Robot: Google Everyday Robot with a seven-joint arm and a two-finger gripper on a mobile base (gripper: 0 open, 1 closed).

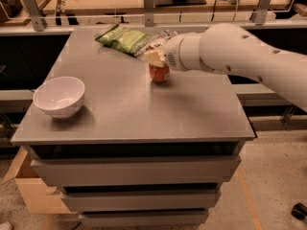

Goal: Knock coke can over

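The coke can [159, 74] is a small red-orange can standing on the grey table [134, 114], in the far middle part of the top. Its lower part and its top show. My gripper [154, 57] is closed around it, at the end of the white arm [230, 51] that reaches in from the right. The gripper covers the can's middle and holds it. The can looks upright.
A white bowl [59, 97] sits near the table's front left corner. A green chip bag [123, 37] and a clear wrapper [160, 34] lie at the back, just behind the can. Drawers are under the table, and a cardboard box [29, 190] is at lower left.
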